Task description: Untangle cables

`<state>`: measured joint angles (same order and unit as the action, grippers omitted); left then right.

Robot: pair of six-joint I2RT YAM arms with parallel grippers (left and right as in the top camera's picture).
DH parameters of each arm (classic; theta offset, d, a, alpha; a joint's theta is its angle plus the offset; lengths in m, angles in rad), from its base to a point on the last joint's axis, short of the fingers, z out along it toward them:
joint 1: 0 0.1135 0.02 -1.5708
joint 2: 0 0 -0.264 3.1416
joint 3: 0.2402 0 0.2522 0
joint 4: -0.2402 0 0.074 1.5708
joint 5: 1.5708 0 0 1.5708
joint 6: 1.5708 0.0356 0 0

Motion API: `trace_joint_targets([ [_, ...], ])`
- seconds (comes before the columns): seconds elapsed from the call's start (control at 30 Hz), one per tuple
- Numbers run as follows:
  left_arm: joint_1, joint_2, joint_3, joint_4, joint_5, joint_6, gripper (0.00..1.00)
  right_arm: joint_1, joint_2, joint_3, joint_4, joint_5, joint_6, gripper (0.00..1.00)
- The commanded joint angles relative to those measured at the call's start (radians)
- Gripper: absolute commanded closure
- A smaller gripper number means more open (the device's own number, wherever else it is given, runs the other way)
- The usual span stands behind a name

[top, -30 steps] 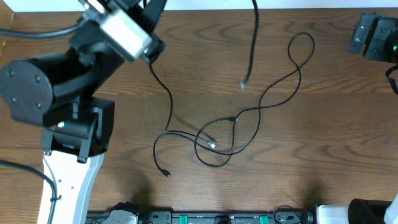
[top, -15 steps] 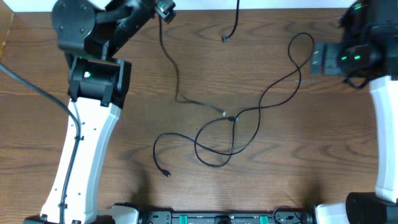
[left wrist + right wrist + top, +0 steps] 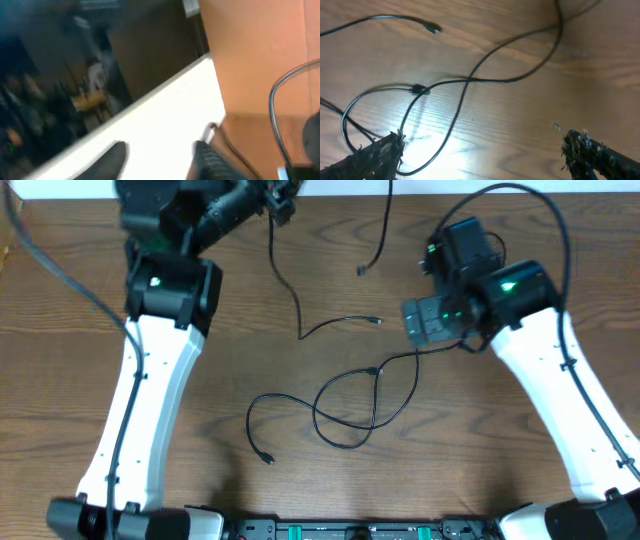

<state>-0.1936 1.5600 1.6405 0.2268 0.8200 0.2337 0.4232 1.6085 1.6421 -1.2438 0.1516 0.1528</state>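
Observation:
Three thin black cables lie on the wooden table [image 3: 500,480]; no white one shows. One cable [image 3: 290,290] runs from my left gripper [image 3: 278,198] down to its plug [image 3: 377,322]. A looped cable [image 3: 350,405] crosses itself mid-table and ends in a plug [image 3: 268,460]. A third cable [image 3: 385,230] comes in from the far edge. In the blurred left wrist view the left gripper [image 3: 160,155] has its fingers apart, with a thin cable [image 3: 235,155] beside the right finger. My right gripper [image 3: 482,150] is open above the looped cable [image 3: 470,80].
The table's far edge meets a white surface [image 3: 330,188] at the top. A rack of equipment [image 3: 330,530] lines the front edge. Thick black arm cables [image 3: 60,270] hang at the left. The right arm [image 3: 540,370] spans the right side.
The left gripper has moved up to the far edge, dragging one cable's plug out of the loop and up the table. The right arm has swung in from the far right over the loop.

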Motion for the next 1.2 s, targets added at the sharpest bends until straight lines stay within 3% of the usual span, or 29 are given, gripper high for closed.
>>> trace_joint_targets([
  [0.0, 0.000, 0.045, 0.019, -0.114, 0.034, -0.011, 0.16, 0.050, -0.010, -0.002, -0.002, 0.063, 0.019, 0.01],
  [0.07, 0.003, 0.048, 0.019, -0.203, 0.034, -0.011, 0.04, 0.052, -0.010, -0.002, -0.006, 0.063, 0.019, 0.01],
  [0.13, 0.009, 0.048, 0.019, -0.325, 0.034, -0.010, 0.04, 0.051, -0.010, -0.002, -0.010, 0.063, 0.019, 0.01],
  [0.27, 0.030, 0.049, 0.019, -0.608, 0.017, 0.137, 0.06, 0.052, -0.010, -0.002, -0.013, 0.063, 0.019, 0.01],
  [0.33, 0.037, 0.050, 0.019, -0.737, -0.053, 0.191, 0.12, 0.052, -0.010, -0.002, -0.013, 0.063, 0.019, 0.01],
  [0.5, 0.038, 0.052, 0.019, -0.972, -0.212, 0.284, 0.14, 0.052, -0.010, -0.002, -0.013, 0.052, 0.019, 0.01],
  [0.67, 0.039, 0.052, 0.017, -1.086, -0.222, 0.290, 0.13, 0.077, -0.010, -0.002, -0.002, -0.008, 0.017, 0.01],
  [0.87, 0.045, 0.054, -0.047, -1.112, -0.418, 0.298, 0.14, 0.090, 0.002, -0.021, 0.052, -0.008, 0.003, 0.01],
  [1.0, 0.051, 0.054, -0.085, -1.122, -0.405, 0.297, 0.15, 0.066, 0.031, -0.101, 0.128, -0.010, 0.005, 0.17],
  [1.17, 0.051, 0.054, -0.091, -1.186, -0.349, 0.297, 0.16, 0.053, 0.114, -0.220, 0.262, -0.042, 0.019, 0.07],
])
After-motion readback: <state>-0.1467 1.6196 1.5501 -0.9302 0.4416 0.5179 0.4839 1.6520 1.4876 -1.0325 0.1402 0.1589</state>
